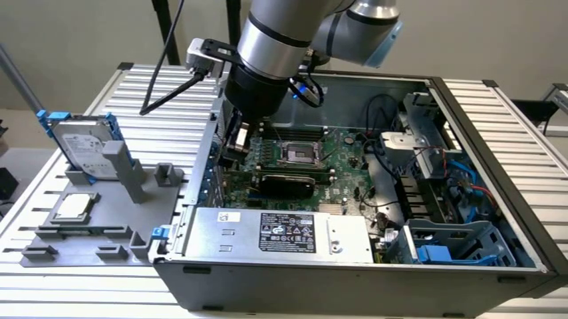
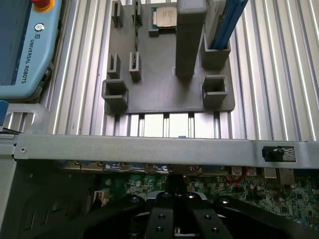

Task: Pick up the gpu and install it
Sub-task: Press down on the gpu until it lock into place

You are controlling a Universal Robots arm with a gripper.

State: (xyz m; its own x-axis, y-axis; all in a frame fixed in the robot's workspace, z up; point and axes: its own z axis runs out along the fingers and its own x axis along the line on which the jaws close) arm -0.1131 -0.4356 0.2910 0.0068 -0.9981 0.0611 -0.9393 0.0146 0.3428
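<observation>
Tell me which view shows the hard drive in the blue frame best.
The exterior view: the hard drive stands upright on the gray holder, label face visible. The wrist view catches just an edge of its blue frame rising from a slot.

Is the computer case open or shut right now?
Open. The computer case has no side panel on, so the green motherboard and power supply lie exposed, with the end effector lowered inside it.

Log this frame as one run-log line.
arm: lowered into open grey metal computer case | gripper: over green motherboard | grey parts fixture: outside case, on slatted table
</observation>
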